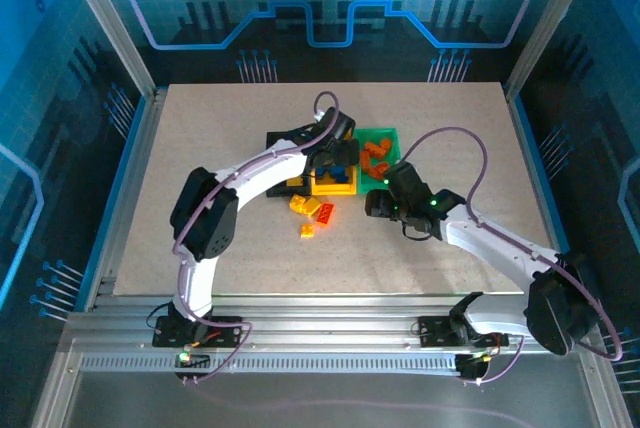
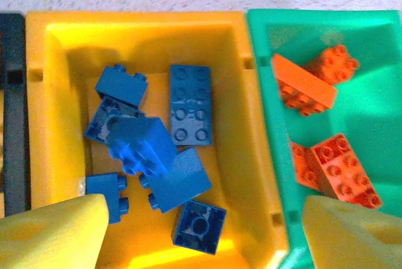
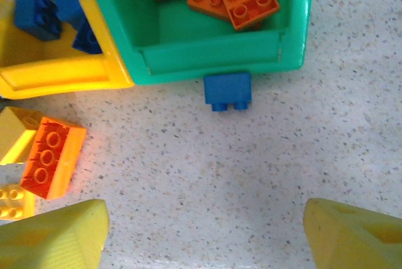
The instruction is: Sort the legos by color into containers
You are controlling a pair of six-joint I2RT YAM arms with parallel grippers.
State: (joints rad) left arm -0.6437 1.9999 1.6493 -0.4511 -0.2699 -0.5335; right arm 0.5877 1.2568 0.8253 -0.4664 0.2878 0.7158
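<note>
A small blue plastic brick [image 3: 228, 91] lies on the speckled table [image 3: 264, 175] just outside the near wall of the green open-top plastic bin [image 3: 213, 61], touching it or all but. It appears to rest on its side, with two studs facing away from the bin.

Judgement: the brick is light, rigid and smooth-faced. It should not deform or break, but it may skid or twist if pinched off-centre. The two flat side faces, clear of the bin wall, are the sound place to close on; the studded face offers a poorer seat.

By colour it belongs with the blue bricks [image 2: 191, 102] piled in the yellow open-top plastic bin [image 2: 50, 30]. Orange bricks [image 2: 336, 168] lie in the green bin.

More loose pieces rest on the table by the yellow bin's near corner: an orange plastic brick [image 3: 53, 158] and yellow plastic bricks [image 3: 14, 132] beside it. A black bin [image 2: 12, 80] adjoins the yellow bin's left side.

The right gripper [image 3: 201, 231] hangs over bare table near the blue brick, fingers spread and holding nothing. The left gripper [image 2: 201, 225] hangs above the yellow bin, also spread and empty.
</note>
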